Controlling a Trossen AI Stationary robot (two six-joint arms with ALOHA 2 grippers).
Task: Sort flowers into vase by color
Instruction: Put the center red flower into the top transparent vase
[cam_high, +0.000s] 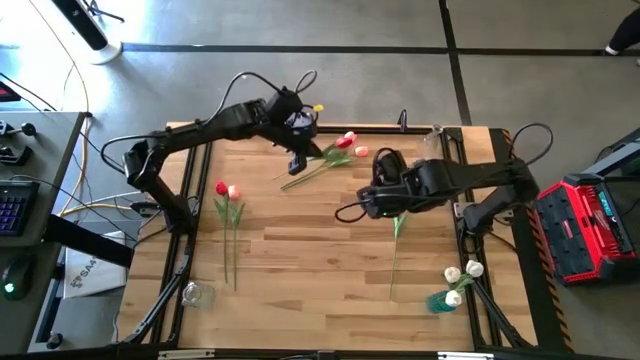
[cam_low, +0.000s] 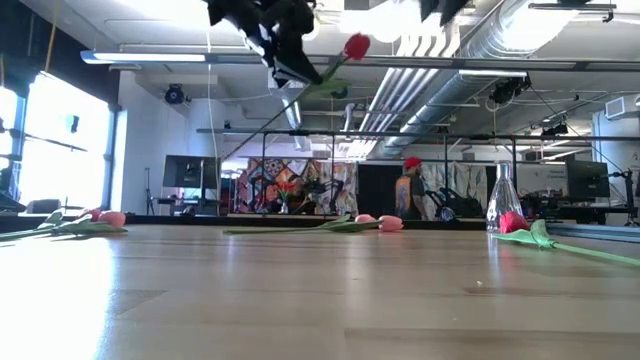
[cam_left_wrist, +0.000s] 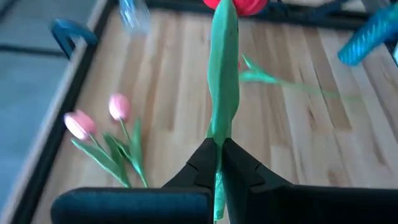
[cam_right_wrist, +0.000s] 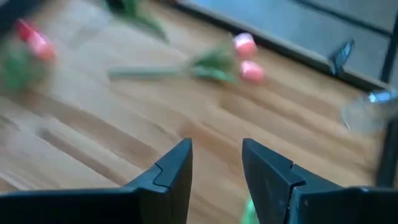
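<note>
**Left arm lifts a red tulip above the table**

At the table's (cam_high: 300, 250) left edge lie two tulips (cam_high: 228, 192), heads red and pink, with a clear glass vase (cam_high: 196, 293) near the corner. The left gripper (cam_left_wrist: 219, 163) holds its jaws pinched on the green stem of a red tulip (cam_low: 355, 46), raised high off the wood. Two pink tulips (cam_high: 352, 145) lie at the far edge. The right gripper (cam_right_wrist: 216, 163) hovers mid-table, jaws spread, nothing between them. White tulips (cam_high: 462, 272) rest near the right corner.
</note>
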